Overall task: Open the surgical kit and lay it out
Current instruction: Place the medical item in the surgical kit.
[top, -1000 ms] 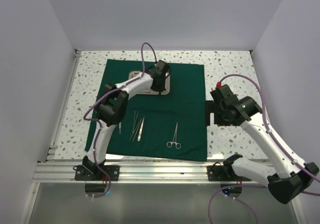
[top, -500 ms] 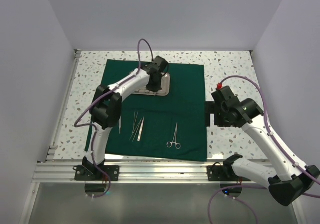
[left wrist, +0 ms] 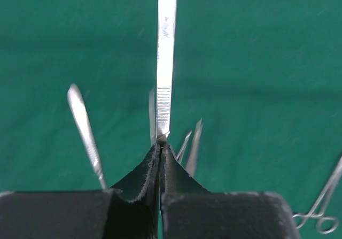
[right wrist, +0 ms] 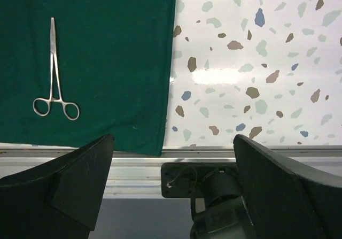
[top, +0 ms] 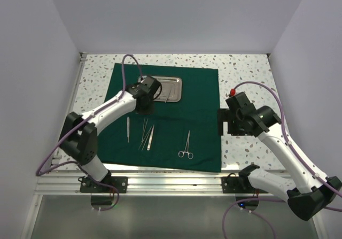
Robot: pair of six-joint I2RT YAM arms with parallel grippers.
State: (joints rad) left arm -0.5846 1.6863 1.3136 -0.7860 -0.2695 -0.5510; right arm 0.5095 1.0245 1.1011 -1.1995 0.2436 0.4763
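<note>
A scalpel handle point(left wrist: 165, 62) is clamped in the left pincer point(left wrist: 161, 147), well above the green cloth point(top: 203, 116). Lowering beside the laid-out instruments point(top: 147, 136) is called for next. The right pincer point(right wrist: 172, 159) is spread, empty.

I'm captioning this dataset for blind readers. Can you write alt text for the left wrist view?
The left claw is shut on one end of a flat silver scalpel handle that points straight away from the camera, over a dark green cloth. More slim instruments lie on the cloth, with ring-handled forceps at lower right.
</note>
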